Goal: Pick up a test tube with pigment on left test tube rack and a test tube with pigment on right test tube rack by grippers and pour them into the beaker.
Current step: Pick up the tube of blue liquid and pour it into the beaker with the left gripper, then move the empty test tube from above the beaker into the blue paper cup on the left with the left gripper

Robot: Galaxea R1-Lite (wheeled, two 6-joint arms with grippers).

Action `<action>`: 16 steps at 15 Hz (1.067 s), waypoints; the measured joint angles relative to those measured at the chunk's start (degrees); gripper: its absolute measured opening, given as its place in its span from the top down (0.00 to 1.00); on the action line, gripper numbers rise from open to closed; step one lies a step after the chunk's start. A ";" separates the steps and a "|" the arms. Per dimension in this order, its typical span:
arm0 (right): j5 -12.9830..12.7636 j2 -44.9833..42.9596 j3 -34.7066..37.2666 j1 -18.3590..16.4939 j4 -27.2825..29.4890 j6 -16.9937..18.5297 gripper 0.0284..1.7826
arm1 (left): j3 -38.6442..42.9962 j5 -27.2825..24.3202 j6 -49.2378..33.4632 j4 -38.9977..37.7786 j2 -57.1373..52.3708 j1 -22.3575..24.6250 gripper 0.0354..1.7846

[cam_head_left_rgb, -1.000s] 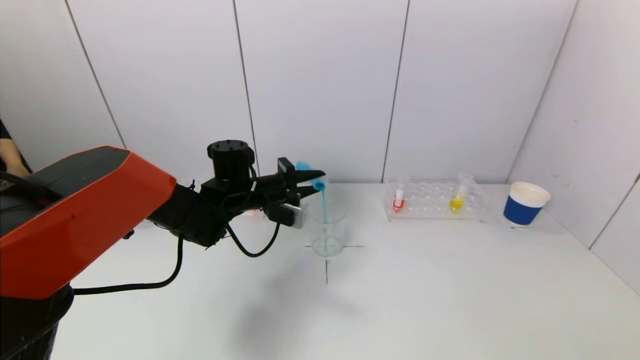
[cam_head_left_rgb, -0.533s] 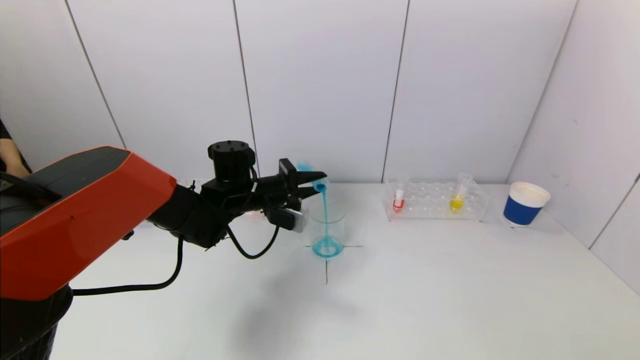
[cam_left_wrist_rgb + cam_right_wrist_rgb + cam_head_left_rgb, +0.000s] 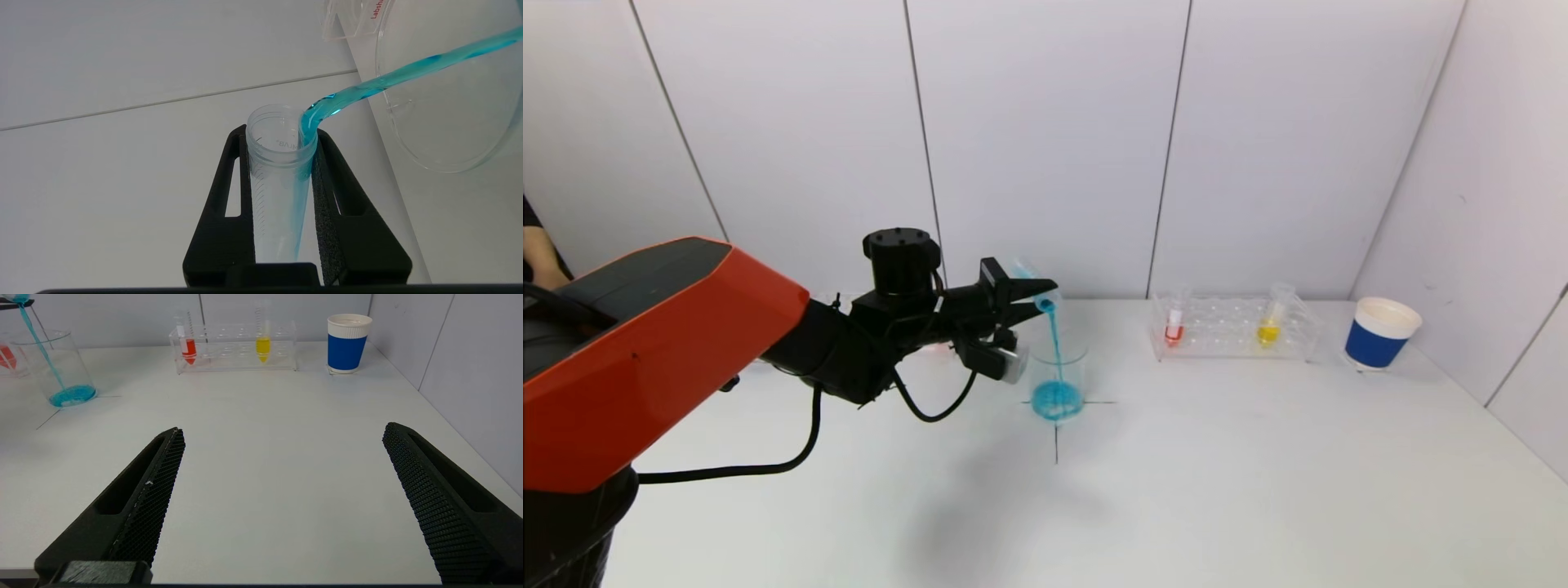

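Observation:
My left gripper (image 3: 1033,290) is shut on a clear test tube (image 3: 280,179), tipped mouth-down over the glass beaker (image 3: 1058,380). A stream of blue pigment (image 3: 1054,343) runs from the tube's mouth into the beaker, where blue liquid pools at the bottom (image 3: 72,395). The right test tube rack (image 3: 1232,328) at the back right holds a red tube (image 3: 1174,324) and a yellow tube (image 3: 1268,327). The left rack is mostly hidden behind my left arm; a red tube of it shows in the right wrist view (image 3: 8,359). My right gripper (image 3: 282,435) is open and empty above the front of the table, out of the head view.
A blue and white paper cup (image 3: 1380,333) stands at the back right beside the right rack. The beaker sits on a black cross mark (image 3: 1056,433) on the white table. Walls close the back and the right side.
The blue liquid in the beaker's bottom has risen from nearly none to a pool while the tube has emptied. My left gripper has tipped slightly further; the right rack is unchanged.

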 joint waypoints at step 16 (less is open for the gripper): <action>-0.02 0.00 0.00 0.00 0.00 0.00 0.01 | -0.11 2.24 6.62 2.86 -0.15 -0.44 0.77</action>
